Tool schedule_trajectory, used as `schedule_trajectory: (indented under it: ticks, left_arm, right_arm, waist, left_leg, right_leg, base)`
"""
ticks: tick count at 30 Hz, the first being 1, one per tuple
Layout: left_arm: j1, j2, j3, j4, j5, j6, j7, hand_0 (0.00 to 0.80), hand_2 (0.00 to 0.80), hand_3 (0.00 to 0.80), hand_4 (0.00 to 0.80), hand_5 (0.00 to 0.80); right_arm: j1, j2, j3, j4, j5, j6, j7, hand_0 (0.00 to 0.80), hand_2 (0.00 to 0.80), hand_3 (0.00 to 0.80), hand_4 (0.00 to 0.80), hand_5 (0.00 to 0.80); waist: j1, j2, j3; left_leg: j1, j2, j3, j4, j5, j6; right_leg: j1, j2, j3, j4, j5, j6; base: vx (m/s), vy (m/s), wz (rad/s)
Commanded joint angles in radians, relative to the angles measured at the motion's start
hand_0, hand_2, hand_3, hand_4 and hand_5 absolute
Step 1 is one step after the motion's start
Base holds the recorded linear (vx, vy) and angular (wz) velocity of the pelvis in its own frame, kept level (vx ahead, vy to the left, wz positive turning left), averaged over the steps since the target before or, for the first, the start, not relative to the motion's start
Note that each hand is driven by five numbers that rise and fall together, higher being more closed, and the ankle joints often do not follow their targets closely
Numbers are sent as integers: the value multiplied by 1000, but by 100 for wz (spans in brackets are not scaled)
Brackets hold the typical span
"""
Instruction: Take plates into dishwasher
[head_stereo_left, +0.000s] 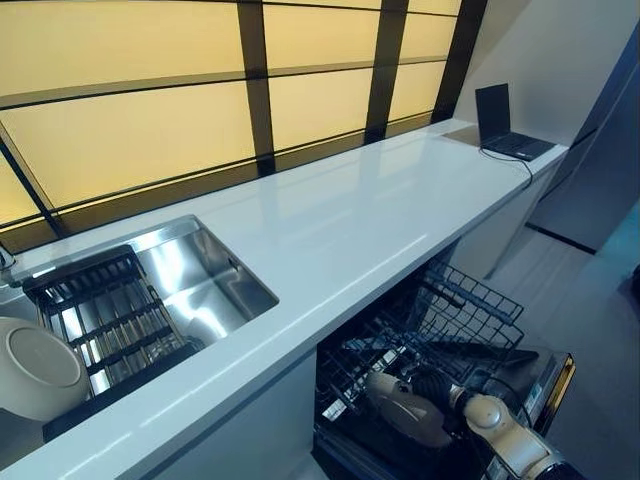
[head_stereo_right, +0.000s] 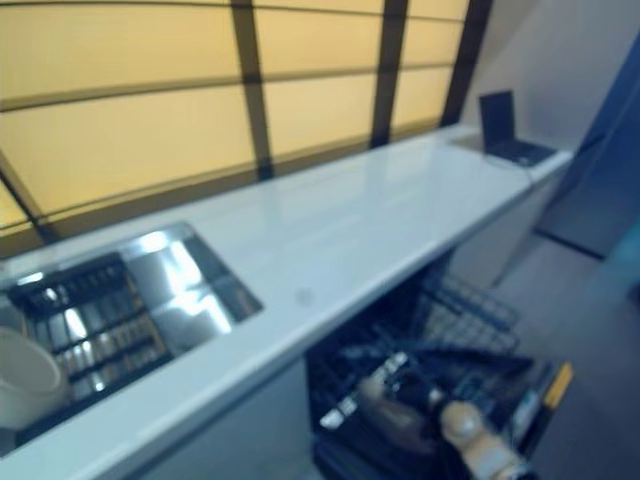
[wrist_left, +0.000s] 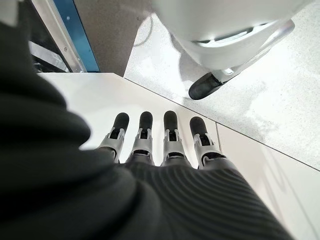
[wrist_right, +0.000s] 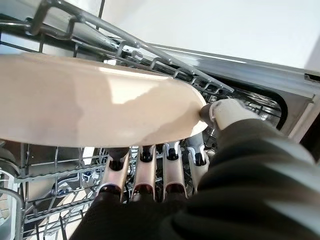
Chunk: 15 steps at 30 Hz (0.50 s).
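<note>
My right hand (wrist_right: 145, 175) is shut on a beige plate (wrist_right: 100, 105), with the fingers under it and the thumb (wrist_right: 220, 112) on its rim. In the left eye view the plate (head_stereo_left: 405, 408) is low inside the pulled-out dishwasher rack (head_stereo_left: 470, 310), below the counter edge. A white dish (head_stereo_left: 35, 370) leans in the black drying rack (head_stereo_left: 100, 315) in the sink at the far left. My left hand (wrist_left: 170, 135) shows only in its wrist view, fingers straight, empty, hanging over the floor.
The long white counter (head_stereo_left: 360, 210) runs to the right, with an open laptop (head_stereo_left: 505, 125) at its far end. The steel sink (head_stereo_left: 215, 280) is set in the counter's left part. The dishwasher door (head_stereo_left: 555, 385) hangs open below.
</note>
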Motion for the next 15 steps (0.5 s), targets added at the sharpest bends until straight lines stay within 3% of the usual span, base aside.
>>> schedule_trajectory:
  ticks: [1,15]
  left_arm:
    - [-68,27,-50,3,40,1,-11,0,0,0,0,0]
    - [-89,22,-73,-12,54,10,-23,0,0,0,0,0]
  right_arm:
    - [-77,35,5,34,-50,-29,-46,800,800,800,800,800]
    - [-102,90,19,136,-63,-27,-98,800,800,800,800,800]
  waist:
    - [22,-46,3]
    - [30,-35,17]
  left_leg:
    - [-128,-55,-35,11,34,51]
    - [-134,-70,-49,5,31,58]
  right_leg:
    - [-4,-9,5,95,-71,-41]
    - [-17,-14,0,98,-69,-42]
  base:
    - [-15,-8,6]
    - [-11,2,3]
